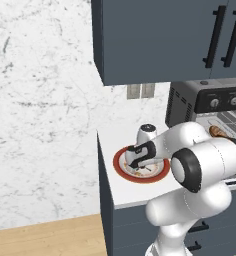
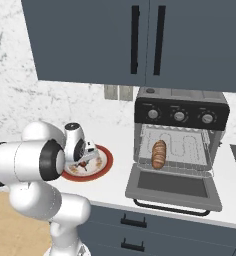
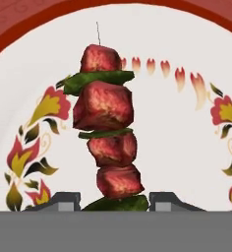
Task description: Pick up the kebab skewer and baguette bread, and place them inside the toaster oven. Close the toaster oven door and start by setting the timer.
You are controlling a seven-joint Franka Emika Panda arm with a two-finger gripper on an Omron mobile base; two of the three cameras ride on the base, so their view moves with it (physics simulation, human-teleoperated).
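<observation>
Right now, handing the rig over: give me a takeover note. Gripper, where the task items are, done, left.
Gripper: low over the plate, jaws open either side of the kebab skewer's lower end; not closed on it.
Kebab skewer: lying on the plate, on the counter left of the toaster oven.
Baguette bread: already on the oven rack.
Toaster oven door: dropped open.
Done: bread loaded.
Left: grasp skewer, put it in the oven, close the door, set the timer on the knob panel.

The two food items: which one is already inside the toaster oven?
The baguette bread, lying on the open oven's rack. The kebab skewer lies on the red-rimmed plate.
</observation>
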